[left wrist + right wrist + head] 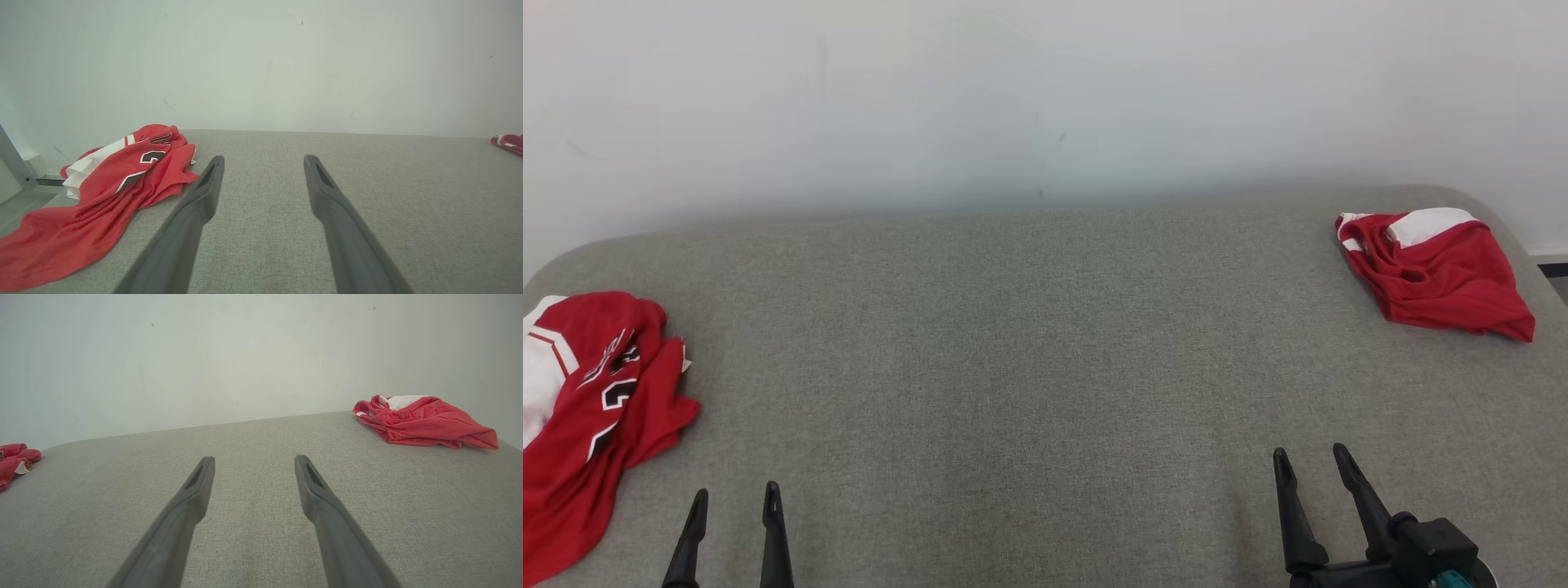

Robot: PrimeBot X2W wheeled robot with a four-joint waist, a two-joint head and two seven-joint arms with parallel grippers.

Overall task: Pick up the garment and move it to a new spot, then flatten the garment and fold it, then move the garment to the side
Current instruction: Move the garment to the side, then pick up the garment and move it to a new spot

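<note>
**Item 1. Crumpled red jersey** (596,392): red mesh with a white panel and black-and-white numerals. It lies in a loose heap at the left edge of the grey fabric surface (1045,367), one part trailing toward the near edge. Not flattened, not folded. Judged to be the garment this task concerns.

**Item 2. Red garment bundle** (1437,273): red with a white band, lying compact at the far right corner of the surface, well apart from the jersey. Appears set aside; how neatly it is folded cannot be told.

**Item 3. Left gripper** (735,492): near left, just beside the jersey's trailing cloth and not touching it. Jaws wide apart, nothing between them.

**Item 4. Right gripper** (1309,451): near right, over bare surface, well apart from both garments. Jaws wide apart, empty.

**Item 5. White wall** (1045,98): plain, behind the surface.

**Progress, as judged:** at the very start for the jersey. No pick-up is made yet. Left to do: grasp it, carry it toward the middle of the surface, spread it flat, fold it, shift it aside.
</note>
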